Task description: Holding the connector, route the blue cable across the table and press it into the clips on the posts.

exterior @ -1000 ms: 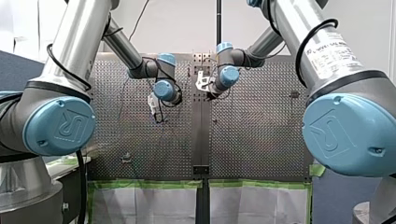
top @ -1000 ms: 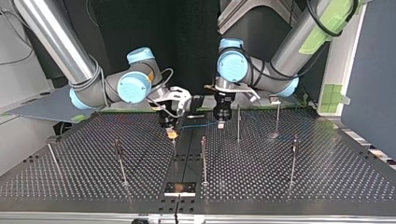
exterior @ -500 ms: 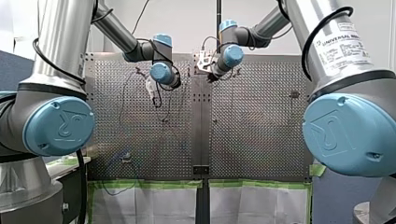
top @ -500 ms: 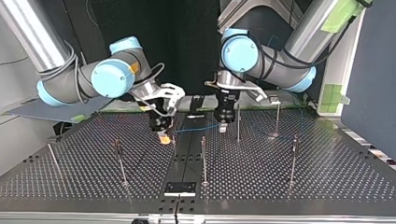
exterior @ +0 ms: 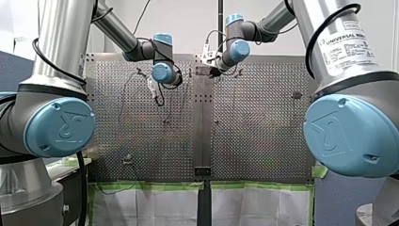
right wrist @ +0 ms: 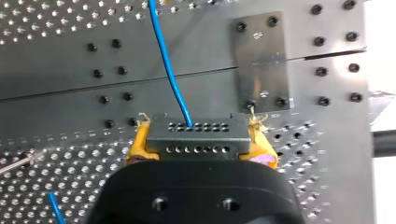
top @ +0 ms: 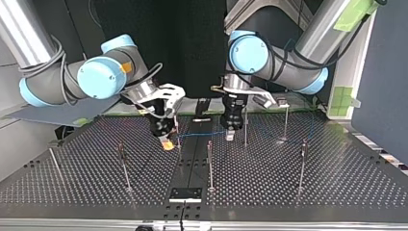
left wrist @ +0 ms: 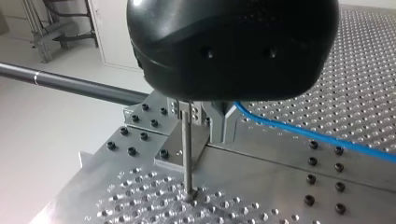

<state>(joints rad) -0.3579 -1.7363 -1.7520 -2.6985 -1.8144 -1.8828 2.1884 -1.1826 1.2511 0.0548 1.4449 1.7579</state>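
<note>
Right gripper (right wrist: 201, 136) clenched the connector (right wrist: 198, 142); left gripper's (top: 230, 134) hold could not be told. The taut cable (right wrist: 170, 74) risked snagging a post (left wrist: 187, 154).

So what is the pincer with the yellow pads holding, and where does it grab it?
My right pincer holds the grey connector by its two short ends, one yellow pad on each. The blue cable runs out of it.

A grey rectangular connector (right wrist: 198, 135) with two rows of small holes sits level, clamped between the yellow pads of my right pincer (right wrist: 200, 145). A thin blue cable (right wrist: 168, 60) leaves its holed face and hangs above the perforated counter (top: 288, 187), among slim upright metal posts (top: 210, 166).
</note>
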